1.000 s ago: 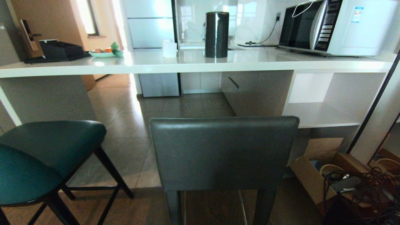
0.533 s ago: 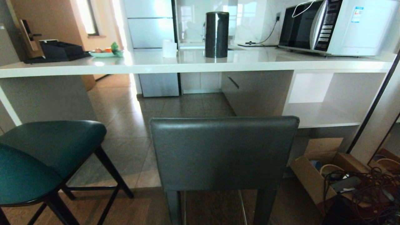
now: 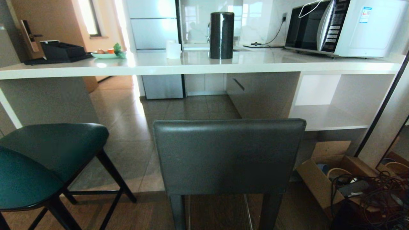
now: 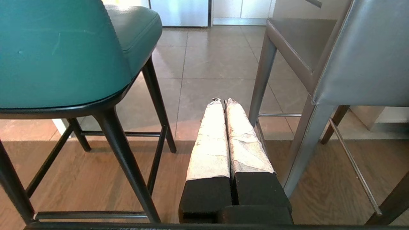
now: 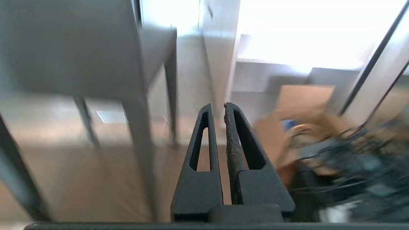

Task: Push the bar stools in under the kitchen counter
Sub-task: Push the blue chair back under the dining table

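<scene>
Two bar stools stand in front of the kitchen counter (image 3: 191, 65), both with their backs toward me. The teal stool (image 3: 48, 150) is at the left, the dark grey stool (image 3: 228, 156) in the middle. Neither arm shows in the head view. My left gripper (image 4: 222, 101) hangs low and shut, empty, between the teal stool (image 4: 57, 54) and the grey stool (image 4: 361, 60), touching neither. My right gripper (image 5: 217, 107) is shut and empty too, low beside the grey stool's legs (image 5: 140, 127); its view is blurred.
A cardboard box (image 3: 322, 179) and a tangle of cables (image 3: 377, 198) lie on the floor at the right, below the counter's open shelves (image 3: 329, 118). On the counter stand a microwave (image 3: 345, 27), a black cylinder (image 3: 221, 35) and a black tray (image 3: 60, 51).
</scene>
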You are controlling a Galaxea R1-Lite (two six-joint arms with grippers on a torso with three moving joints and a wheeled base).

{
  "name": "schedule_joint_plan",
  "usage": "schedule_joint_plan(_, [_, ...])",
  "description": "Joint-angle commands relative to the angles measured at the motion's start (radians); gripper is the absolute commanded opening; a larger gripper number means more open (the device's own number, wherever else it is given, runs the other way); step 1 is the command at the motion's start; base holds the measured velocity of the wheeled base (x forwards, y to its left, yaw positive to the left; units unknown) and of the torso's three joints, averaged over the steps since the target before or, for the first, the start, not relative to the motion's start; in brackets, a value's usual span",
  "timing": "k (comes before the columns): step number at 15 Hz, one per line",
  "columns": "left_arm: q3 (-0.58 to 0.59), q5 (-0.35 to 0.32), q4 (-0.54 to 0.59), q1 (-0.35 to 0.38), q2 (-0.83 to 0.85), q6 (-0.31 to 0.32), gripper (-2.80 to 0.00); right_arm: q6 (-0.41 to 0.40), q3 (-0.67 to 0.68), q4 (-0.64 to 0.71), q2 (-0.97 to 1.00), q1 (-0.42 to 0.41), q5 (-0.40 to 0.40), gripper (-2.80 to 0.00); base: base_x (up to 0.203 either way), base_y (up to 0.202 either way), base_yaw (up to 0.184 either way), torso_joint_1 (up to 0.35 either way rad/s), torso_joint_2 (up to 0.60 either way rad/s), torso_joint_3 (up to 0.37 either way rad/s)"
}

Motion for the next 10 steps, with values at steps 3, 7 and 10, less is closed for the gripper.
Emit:
schedule_joint_plan(3, [0.003, 0.000, 0.000, 0.001, 0.001, 0.000, -2.80, 0.067, 0.018, 0.018, 0.001, 0.000, -0.013, -2.80, 0.000, 0.000, 0.000, 0.000, 0.00, 0.000])
schedule_joint_plan(7, [0.003, 0.000, 0.000, 0.000, 0.001, 0.000, -2.80, 0.014, 0.018, 0.020, 0.001, 0.000, -0.008, -2.80, 0.000, 0.000, 0.000, 0.000, 0.00, 0.000])
schedule_joint_plan(10, [0.003, 0.000, 0.000, 0.001, 0.001, 0.000, -2.80, 0.015, 0.018, 0.020, 0.001, 0.000, -0.007, -2.80, 0.000, 0.000, 0.000, 0.000, 0.00, 0.000])
